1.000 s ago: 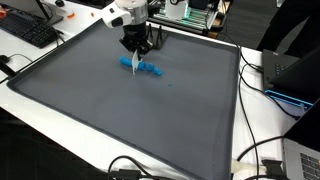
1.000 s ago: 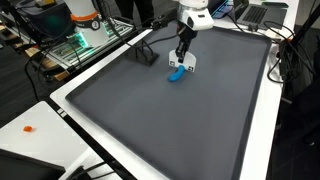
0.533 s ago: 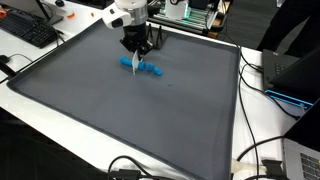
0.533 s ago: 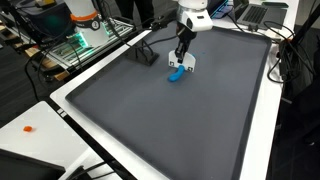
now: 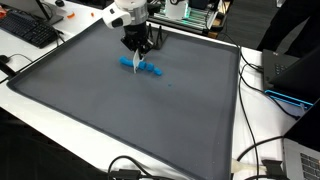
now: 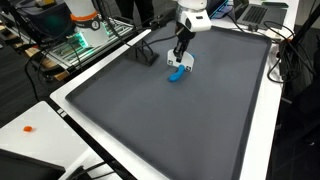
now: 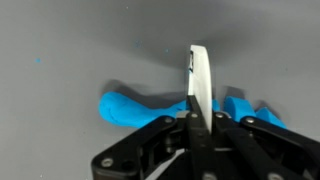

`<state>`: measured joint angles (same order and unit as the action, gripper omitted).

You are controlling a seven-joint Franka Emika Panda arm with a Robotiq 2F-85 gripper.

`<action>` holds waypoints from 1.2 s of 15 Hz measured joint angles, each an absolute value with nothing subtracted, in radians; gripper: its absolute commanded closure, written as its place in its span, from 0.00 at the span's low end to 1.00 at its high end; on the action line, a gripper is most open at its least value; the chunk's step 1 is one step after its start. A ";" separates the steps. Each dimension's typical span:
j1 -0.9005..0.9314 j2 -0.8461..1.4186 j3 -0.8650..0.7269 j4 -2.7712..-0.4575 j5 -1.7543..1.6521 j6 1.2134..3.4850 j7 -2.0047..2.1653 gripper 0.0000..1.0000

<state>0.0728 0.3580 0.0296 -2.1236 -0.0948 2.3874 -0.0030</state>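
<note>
My gripper (image 5: 136,54) stands low over the far part of a dark grey mat (image 5: 120,120), and it also shows in an exterior view (image 6: 180,56). In the wrist view the jaws (image 7: 198,118) are shut on a thin white flat piece (image 7: 200,75) held edge-on. Its lower end hangs just over, or on, a blue elongated object (image 7: 130,108) lying on the mat. The blue object shows in both exterior views (image 5: 150,70) (image 6: 176,74), right below the gripper. The white piece (image 6: 189,62) is broad and flat, wider than the fingers.
A white table rim (image 5: 60,105) borders the mat. A black keyboard (image 5: 30,30) lies at one far corner and a laptop with cables (image 5: 290,75) sits beside the mat. A rack with green lights (image 6: 85,40) stands behind. A small orange item (image 6: 28,128) lies on the white edge.
</note>
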 measured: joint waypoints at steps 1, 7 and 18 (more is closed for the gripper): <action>0.073 0.356 0.031 -2.124 -0.091 2.378 -0.005 0.99; 0.070 0.348 0.036 -2.127 -0.077 2.348 -0.025 0.99; 0.066 0.290 0.030 -2.129 -0.087 2.344 -0.025 0.99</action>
